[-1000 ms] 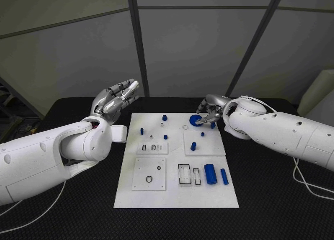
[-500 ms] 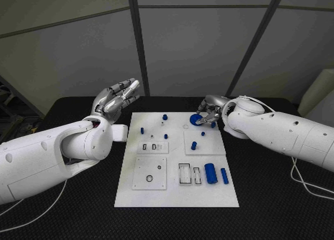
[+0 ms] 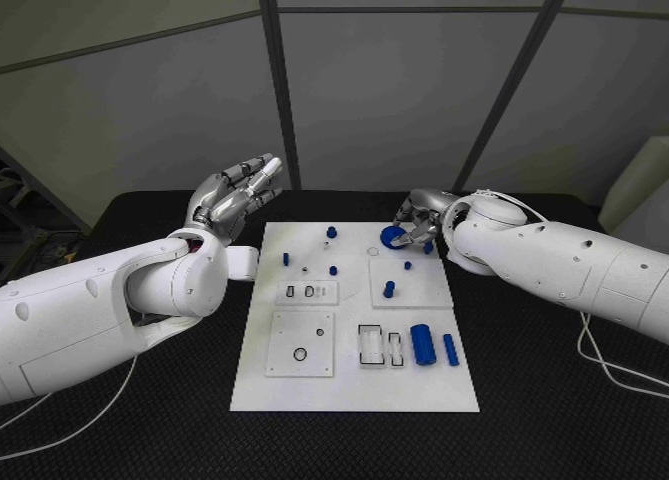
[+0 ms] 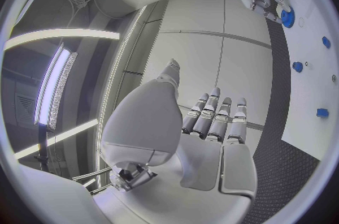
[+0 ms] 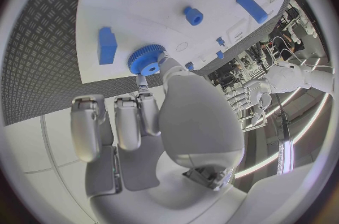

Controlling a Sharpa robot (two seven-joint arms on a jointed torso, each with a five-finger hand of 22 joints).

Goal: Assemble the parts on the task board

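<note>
Black matting covers the table (image 3: 132, 420) under the white task board (image 3: 356, 390), which lies between the two hands. Right hand (image 3: 418, 222) pinches a blue gear (image 3: 393, 237) in its fingertips, just above the board's far end; small blue pegs (image 3: 389, 291) stand on the board close below the hand. Left hand (image 3: 236, 197) hangs raised beside the board's far left corner, fingers straight and apart, holding nothing. To seat the gear well, I judge it should be kept level, its centre hole lined over its post, then lowered straight before the fingers let go
</note>
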